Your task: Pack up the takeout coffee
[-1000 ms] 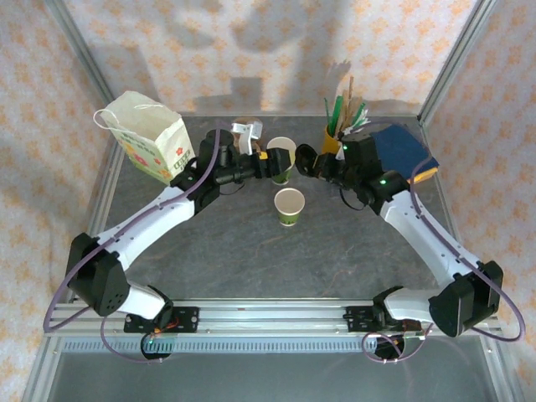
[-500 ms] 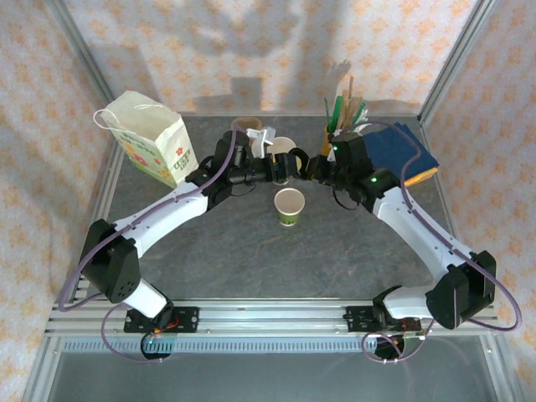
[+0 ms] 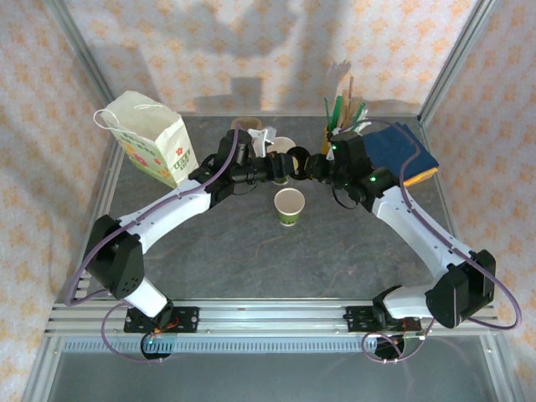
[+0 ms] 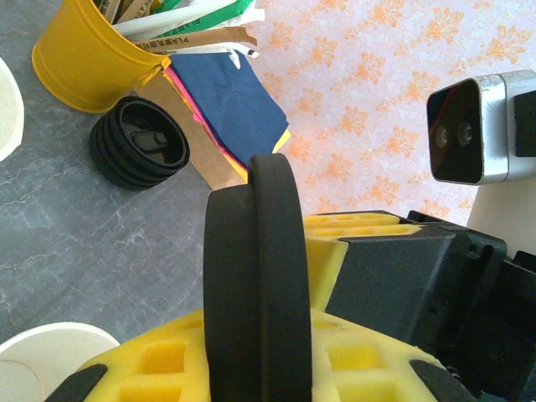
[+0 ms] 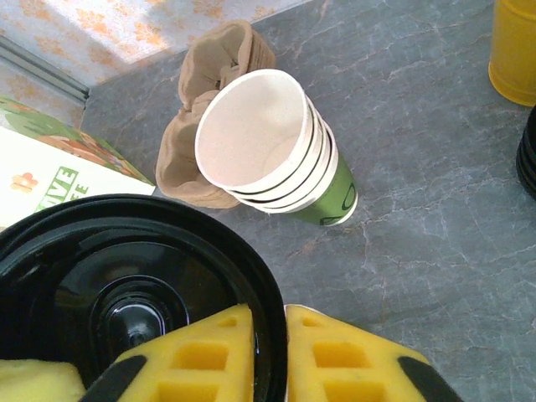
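My left gripper [image 4: 258, 368] is pinched on the black lid [image 4: 255, 276], which stands on edge between the yellow pads. My right gripper [image 5: 268, 356] has its pads on either side of the same lid's rim, so both of us hold it at once (an awkward shared grip). The cup [image 3: 290, 205] stands upright and uncovered on the table [image 3: 251, 251], just nearer my bases than the two grippers and apart from the stack of cups [image 5: 268, 159].

I judge the lid to be light, thin and slick, likely to flex or pop free if squeezed across its face, so the rim is the place to hold. The cup is soft paper. I would take it low on the green band, gently, since the open mouth would crush easily.
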